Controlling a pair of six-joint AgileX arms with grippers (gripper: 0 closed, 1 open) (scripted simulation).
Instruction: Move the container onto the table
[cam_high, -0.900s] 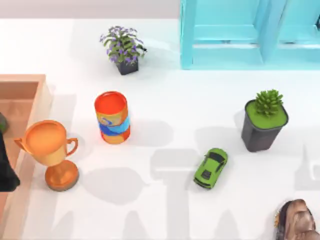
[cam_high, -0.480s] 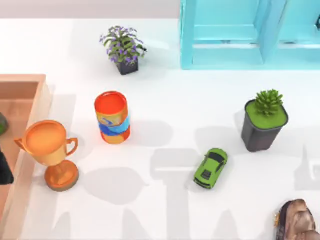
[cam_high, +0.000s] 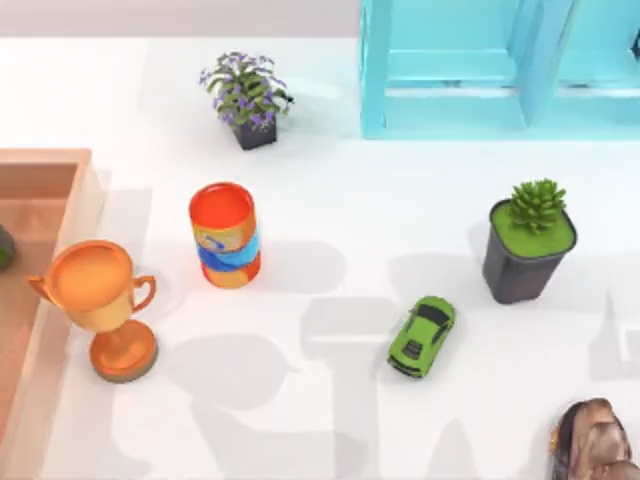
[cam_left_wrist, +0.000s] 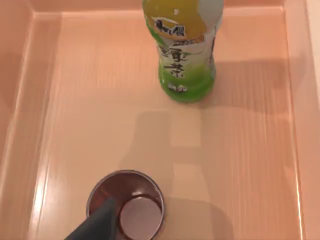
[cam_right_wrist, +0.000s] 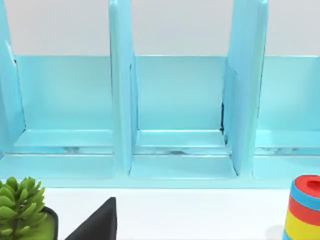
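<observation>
The container (cam_left_wrist: 126, 205) is a small dark reddish-brown cup with a round rim. It stands upright on the floor of the light-brown wooden box (cam_left_wrist: 75, 110). A dark part of my left gripper (cam_left_wrist: 97, 225) overlaps the near side of the cup's rim in the left wrist view. The white table (cam_high: 330, 200) lies to the right of the box (cam_high: 40, 190) in the top view. A dark part of my right gripper (cam_right_wrist: 97, 222) hangs above the table, facing the turquoise frame (cam_right_wrist: 175, 115).
A green-labelled bottle (cam_left_wrist: 182, 50) stands in the box beyond the cup. On the table are an orange-gold trophy (cam_high: 100, 305), an orange can (cam_high: 224, 234), a purple-flowered plant (cam_high: 246, 98), a green toy car (cam_high: 422, 336), a potted succulent (cam_high: 528, 240) and a brown rock (cam_high: 595, 440).
The dark shape of my left arm at the top view's left edge has slid left and out of that view. The shadows on the table have shifted.
</observation>
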